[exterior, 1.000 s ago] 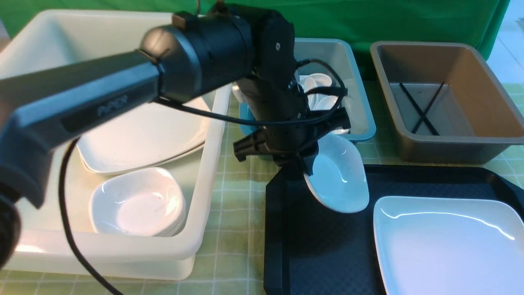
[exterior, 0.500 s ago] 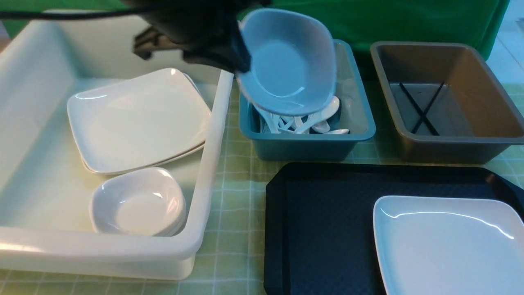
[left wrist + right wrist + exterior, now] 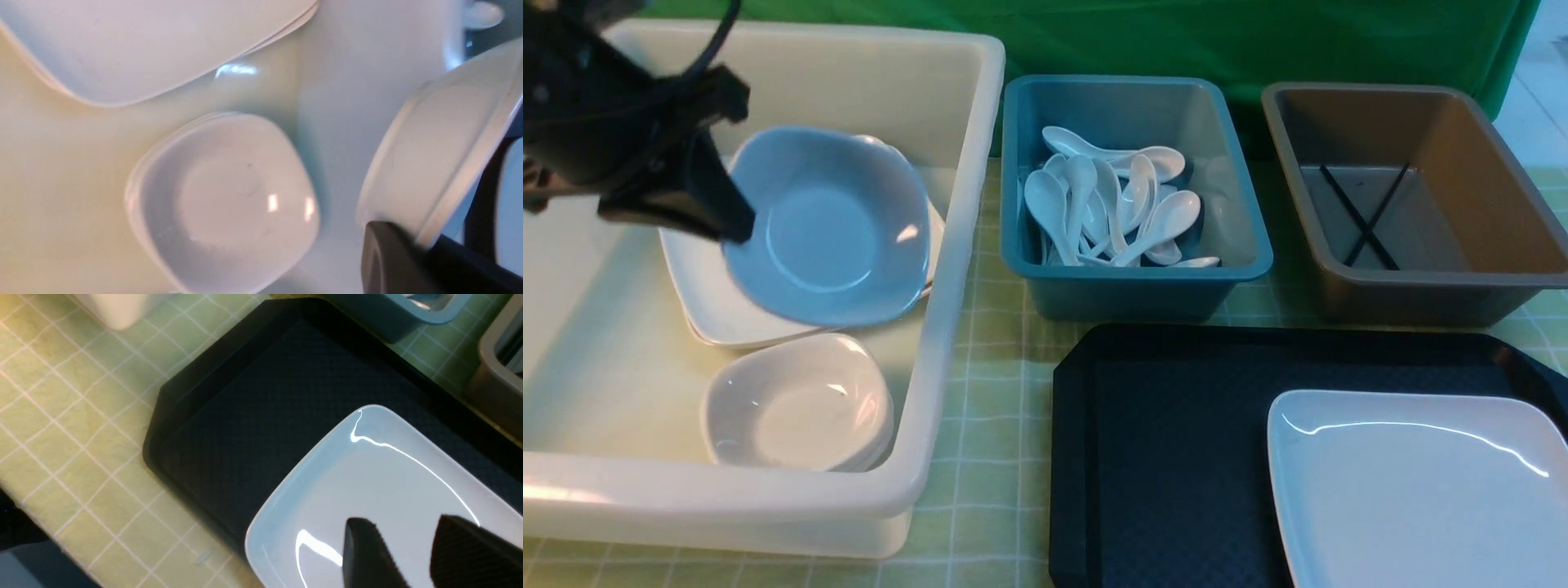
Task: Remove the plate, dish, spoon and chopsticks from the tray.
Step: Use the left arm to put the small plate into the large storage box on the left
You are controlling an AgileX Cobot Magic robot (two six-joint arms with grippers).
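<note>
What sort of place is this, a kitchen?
Most likely a staged canteen tray-return station, not a real kitchen: a blue bin holds only spoons, a brown bin only chopsticks, and a green backdrop hangs behind the checked tablecloth.

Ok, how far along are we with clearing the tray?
Done: spoons lie in the blue bin, chopsticks in the brown bin. In hand: the left gripper holds the dish above the white bin, not yet released. Left: the plate, alone on the tray, with the right gripper open over it.

Bright overhead light streaks glare across the plate (image 3: pixel 1413 490); the left wrist view is soft and blurred.
</note>
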